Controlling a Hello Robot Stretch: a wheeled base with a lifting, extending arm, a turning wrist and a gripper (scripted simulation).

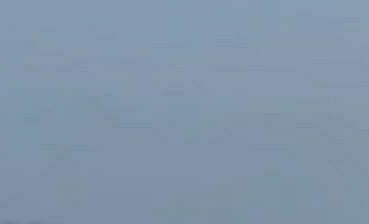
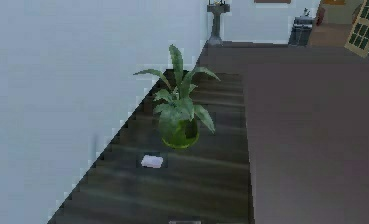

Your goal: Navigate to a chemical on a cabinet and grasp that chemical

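A bare blue-grey wall (image 1: 184, 112) stands close ahead in the forward view. In the arm side view a leafy plant in a round green pot (image 2: 179, 112) stands on dark wooden planks (image 2: 207, 185) beside a pale wall (image 2: 62, 90). A small flat white thing (image 2: 151, 160) lies on the planks just left of and nearer than the pot; I cannot tell what it is.
Brown floor (image 2: 312, 130) stretches along the arm side view's right toward a far white wall. At that far end stand a grey pedestal-like piece (image 2: 218, 20), a dark boxy thing (image 2: 301, 32) and a wooden door (image 2: 362, 38).
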